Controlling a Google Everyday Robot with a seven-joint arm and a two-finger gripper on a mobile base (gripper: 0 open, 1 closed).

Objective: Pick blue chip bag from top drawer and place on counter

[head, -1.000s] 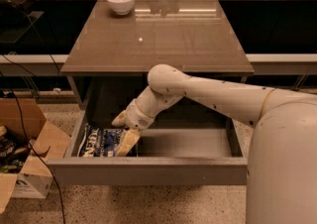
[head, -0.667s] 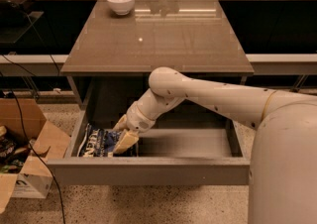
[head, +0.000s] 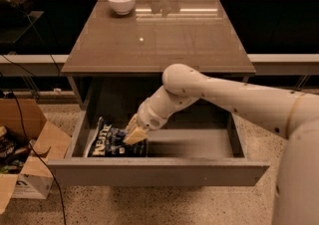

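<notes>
The top drawer (head: 154, 173) is pulled wide open below the counter (head: 159, 40). The blue chip bag (head: 110, 142), dark blue with white lettering, lies in the drawer's left part. My gripper (head: 135, 136) reaches down into the drawer from the right. It is at the bag's right edge and looks shut on it. The bag still rests low in the drawer against the left wall. My white arm (head: 224, 99) crosses over the drawer's right half.
A white bowl (head: 121, 1) stands at the counter's back left corner. An open cardboard box (head: 25, 154) sits on the speckled floor left of the drawer, with a black cable beside it. Dark shelves flank the cabinet.
My gripper has shifted slightly right and up at the bag's right edge, and its fingers have come together on the bag. The bag has edged a little to the right with it.
</notes>
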